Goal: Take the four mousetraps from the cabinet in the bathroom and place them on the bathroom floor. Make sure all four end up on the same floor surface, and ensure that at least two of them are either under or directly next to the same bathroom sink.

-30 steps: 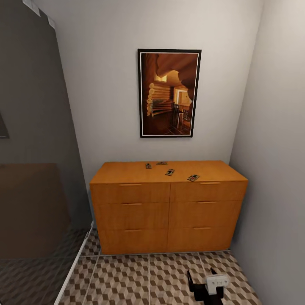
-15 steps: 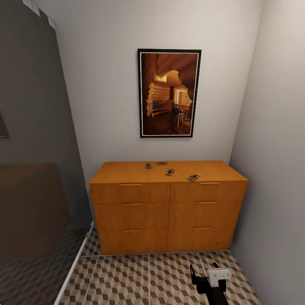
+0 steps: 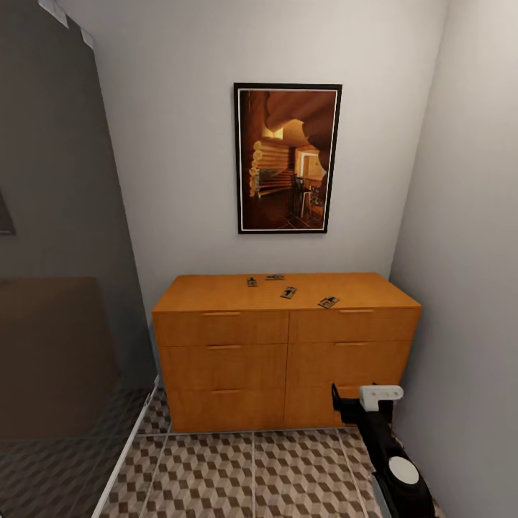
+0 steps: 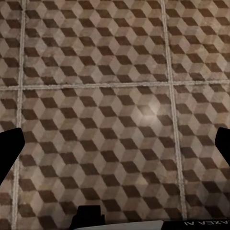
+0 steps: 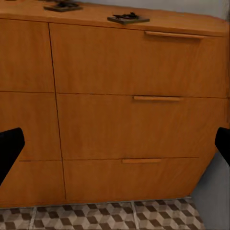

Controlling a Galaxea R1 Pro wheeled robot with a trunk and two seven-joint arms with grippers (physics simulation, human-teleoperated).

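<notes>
Four mousetraps (image 3: 288, 292) lie on the cabinet (image 3: 286, 351) top; the right pincer (image 3: 357, 403), spread and empty, hangs lower, before its drawers.

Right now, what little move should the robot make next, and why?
Probably raise the right claw further, toward the nearest mousetrap. The claw looks open and empty, level with the lower drawers, while all four mousetraps lie on top of the cabinet, so it is too low to reach one.
</notes>
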